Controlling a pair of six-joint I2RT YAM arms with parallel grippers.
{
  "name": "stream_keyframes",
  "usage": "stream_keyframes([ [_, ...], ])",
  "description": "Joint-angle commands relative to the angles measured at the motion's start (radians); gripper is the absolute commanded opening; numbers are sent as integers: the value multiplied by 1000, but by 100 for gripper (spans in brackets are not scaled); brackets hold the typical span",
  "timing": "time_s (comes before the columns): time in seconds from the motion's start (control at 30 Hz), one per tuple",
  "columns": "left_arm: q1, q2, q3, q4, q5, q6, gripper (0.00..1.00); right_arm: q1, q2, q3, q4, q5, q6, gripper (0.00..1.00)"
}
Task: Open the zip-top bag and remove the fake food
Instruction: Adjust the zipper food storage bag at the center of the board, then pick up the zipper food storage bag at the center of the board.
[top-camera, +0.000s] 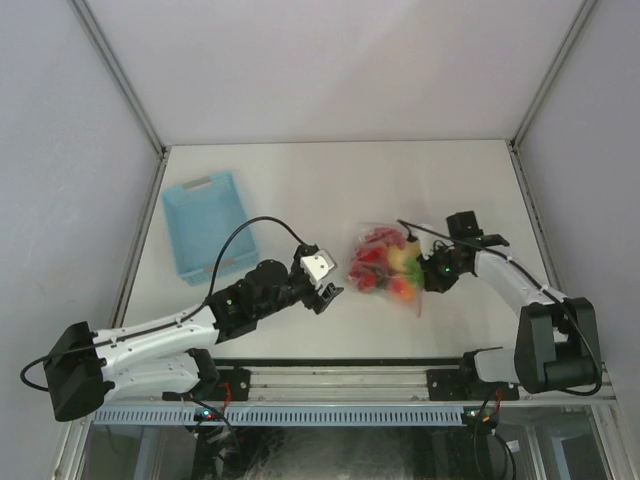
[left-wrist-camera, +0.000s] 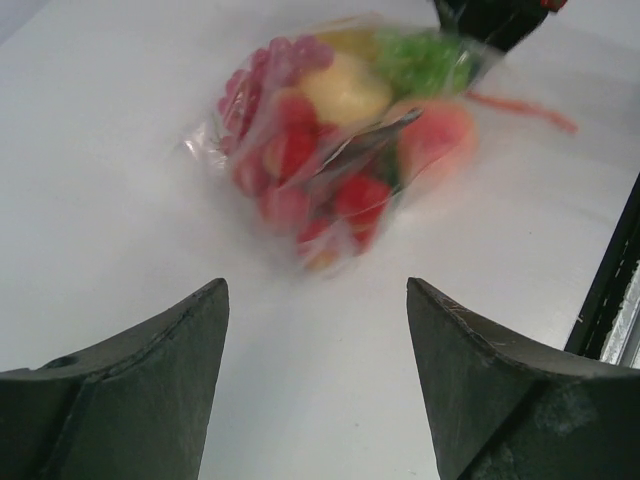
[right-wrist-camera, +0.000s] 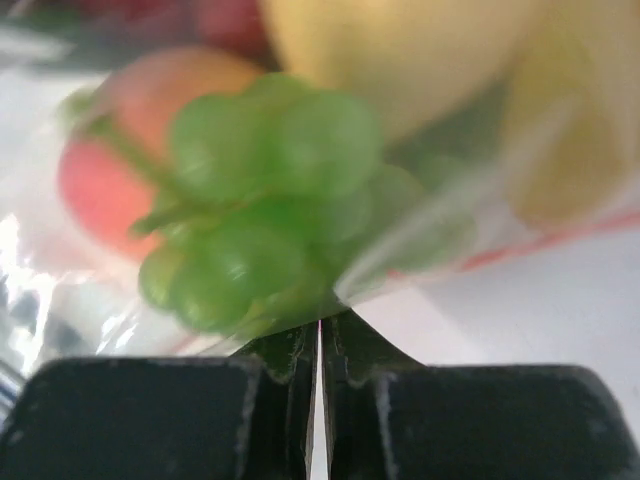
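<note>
The clear zip-top bag (top-camera: 385, 265) lies on the table, right of centre, full of fake food (left-wrist-camera: 345, 90): red pieces, a yellow one, green grapes (right-wrist-camera: 260, 190) and an orange-pink one. Its red-orange zip strip (left-wrist-camera: 520, 108) trails toward the right arm. My right gripper (top-camera: 432, 272) is shut on the bag's edge, the plastic pinched between its fingertips (right-wrist-camera: 322, 330). My left gripper (top-camera: 327, 290) is open and empty, just left of the bag, its fingers (left-wrist-camera: 150, 380) wide apart above bare table with the bag ahead.
A light-blue slotted basket (top-camera: 207, 225) stands at the back left of the table. Grey walls and metal frame posts close in the table on three sides. A black rail runs along the near edge (top-camera: 340, 380).
</note>
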Motion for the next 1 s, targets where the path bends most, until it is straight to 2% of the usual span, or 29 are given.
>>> stream_keyframes([
  [0.0, -12, -30, 41, 35, 4, 58, 76, 198, -13, 62, 62, -157, 59, 1],
  [0.13, -27, -61, 39, 30, 0, 70, 76, 329, 48, 175, 108, -305, 107, 3],
  [0.27, -69, -69, 68, 2, -29, 97, 76, 351, 115, 296, 62, -455, 109, 7],
  [0.33, -100, -56, 89, -20, -49, 132, 77, 313, 116, 341, -63, -548, -6, 9],
  [0.43, -149, -11, 119, -42, -56, 236, 77, 193, 78, 341, -254, -693, -220, 12],
  [0.53, -196, 58, 137, -50, -57, 363, 77, 57, 17, 308, -329, -753, -332, 26],
  [0.6, -210, 114, 148, -45, -73, 436, 79, -16, -28, 257, -283, -754, -319, 36],
  [0.67, -211, 167, 159, -30, -71, 484, 79, -62, -62, 211, -202, -751, -255, 41],
  [0.87, -215, 277, 161, -11, -56, 604, 79, -139, -102, 147, -116, -730, -181, 43],
  [0.97, -223, 331, 135, 27, -104, 675, 80, -148, -103, 133, -87, -729, -156, 43],
])
